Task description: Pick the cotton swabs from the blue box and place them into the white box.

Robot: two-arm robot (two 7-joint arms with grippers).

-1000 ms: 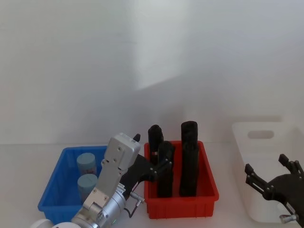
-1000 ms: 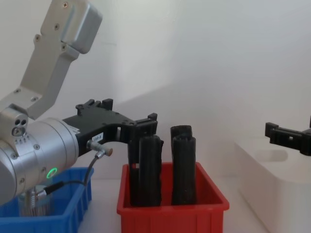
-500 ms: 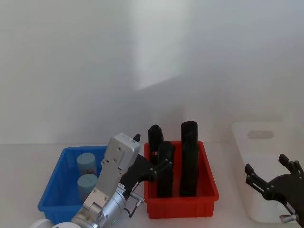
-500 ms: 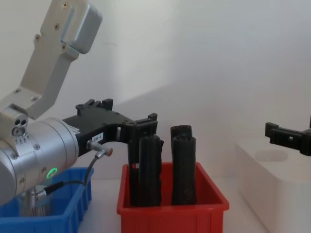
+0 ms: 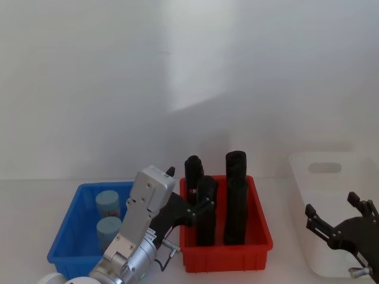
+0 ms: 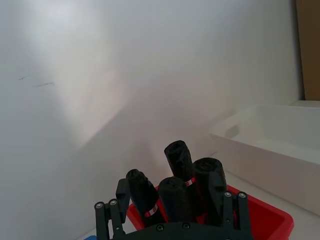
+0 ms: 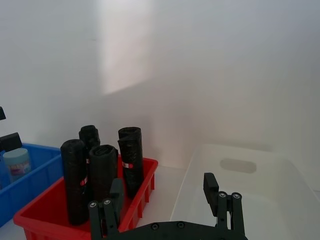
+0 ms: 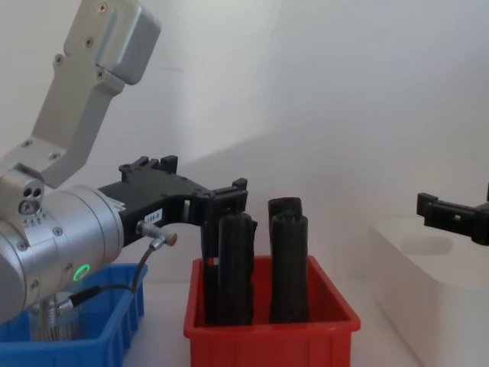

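Cotton swabs upright in blue box

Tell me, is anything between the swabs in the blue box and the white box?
Yes. The red bin of tall black rolls stands between the blue box and the white box, so the cotton swabs would likely travel over it.

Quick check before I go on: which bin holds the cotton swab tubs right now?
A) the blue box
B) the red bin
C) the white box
A: in the head view two cotton swab tubs stand in the blue box, while the red bin holds black rolls.
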